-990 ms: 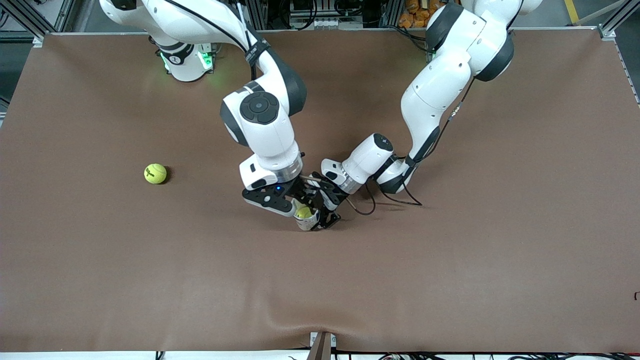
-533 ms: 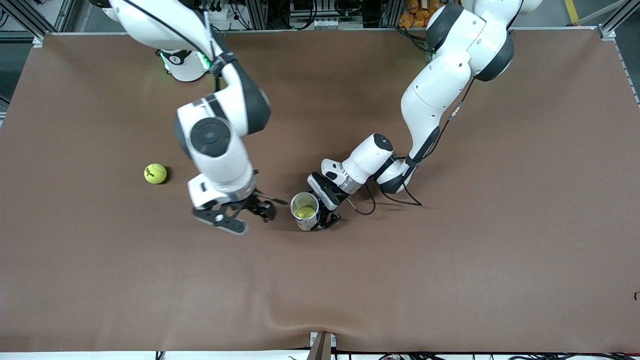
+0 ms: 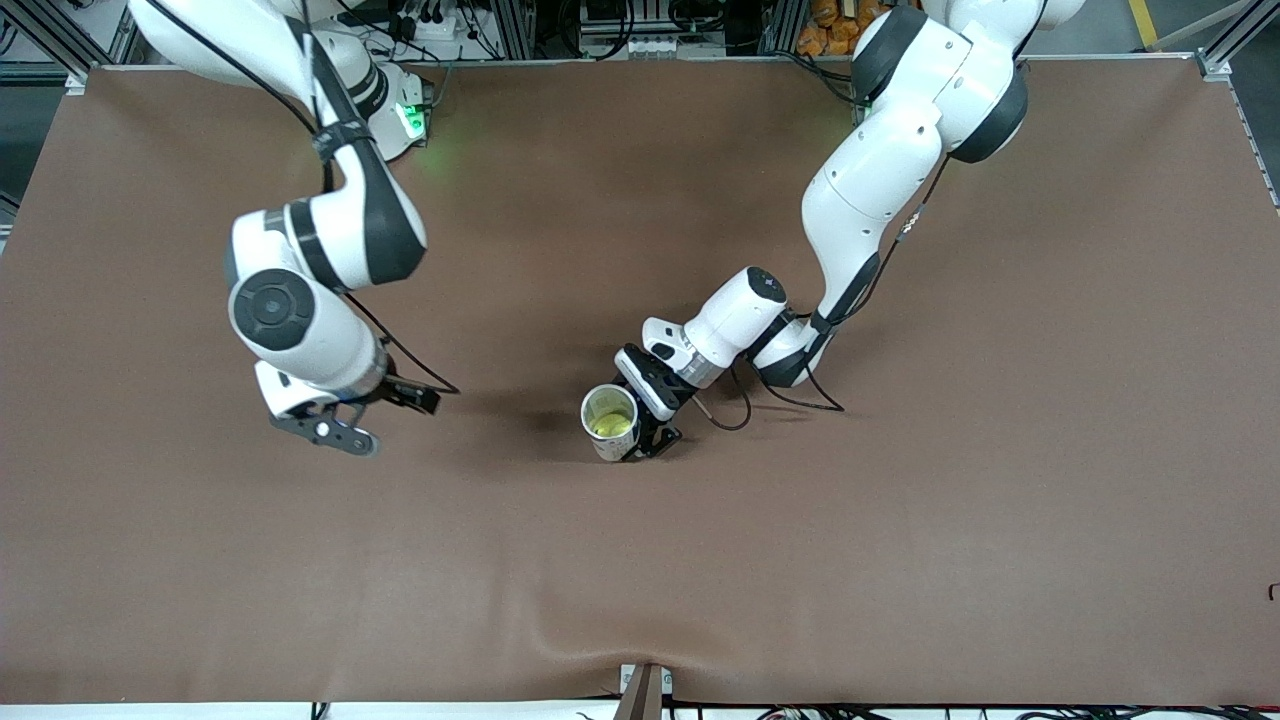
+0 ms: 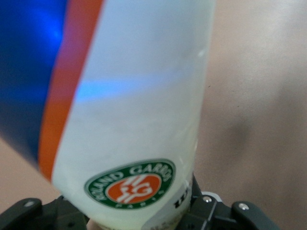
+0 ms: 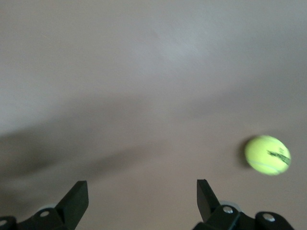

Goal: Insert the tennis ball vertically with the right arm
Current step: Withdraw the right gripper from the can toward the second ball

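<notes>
The right pincer [image 3: 385, 415] has swung to mid-left of frame, open wide over the brown bench [image 3: 900, 550]; the left pincer [image 3: 640, 425] grips the white upright ball can [image 3: 610, 422].

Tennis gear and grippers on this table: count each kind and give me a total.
Tennis ball can: 1
Tennis balls: 2, one in the can, one loose on the table
Grippers: 2, left gripper, right gripper
Total: 5

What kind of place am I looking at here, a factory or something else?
Probably a robotics lab, not a factory. Two white arms work at a brown-covered table framed by aluminium rails, and the left gripper holds a tennis-ball can steady while the right gripper hangs open, empty.
</notes>
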Controlling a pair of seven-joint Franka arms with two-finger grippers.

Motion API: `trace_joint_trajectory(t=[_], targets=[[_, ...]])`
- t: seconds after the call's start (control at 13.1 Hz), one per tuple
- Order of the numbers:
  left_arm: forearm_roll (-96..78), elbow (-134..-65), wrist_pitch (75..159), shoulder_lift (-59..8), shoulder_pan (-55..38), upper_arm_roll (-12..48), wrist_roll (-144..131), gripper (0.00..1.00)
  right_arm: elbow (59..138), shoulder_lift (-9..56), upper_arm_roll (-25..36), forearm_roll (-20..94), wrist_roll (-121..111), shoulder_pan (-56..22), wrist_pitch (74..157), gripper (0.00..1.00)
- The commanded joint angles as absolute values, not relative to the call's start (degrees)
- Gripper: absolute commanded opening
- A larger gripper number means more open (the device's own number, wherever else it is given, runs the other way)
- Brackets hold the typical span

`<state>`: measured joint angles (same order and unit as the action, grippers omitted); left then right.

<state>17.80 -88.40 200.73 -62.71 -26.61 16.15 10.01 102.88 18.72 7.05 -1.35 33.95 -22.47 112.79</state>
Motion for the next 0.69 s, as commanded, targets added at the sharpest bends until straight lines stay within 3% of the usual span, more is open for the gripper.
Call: trace_joint_trajectory(t=[0.0, 0.38, 0.61], targets=[[16.87, -87.36, 200.83, -64.16, -26.81, 15.12, 9.58, 0.73, 111.53, 13.01, 5.8, -2.28, 27.98, -16.38, 109.01, 1.0], [16.87, -86.92, 200.74, -64.16, -26.81, 15.12, 9.58, 0.73, 111.8, 16.77, 5.8, -2.28, 10.4, -3.88, 107.75, 1.0], [16.79, -86.92, 200.74, -64.16, -26.81, 15.12, 9.58, 0.73, 111.8, 20.56, 5.8, -2.2, 9.23, -2.99, 108.46, 1.0]])
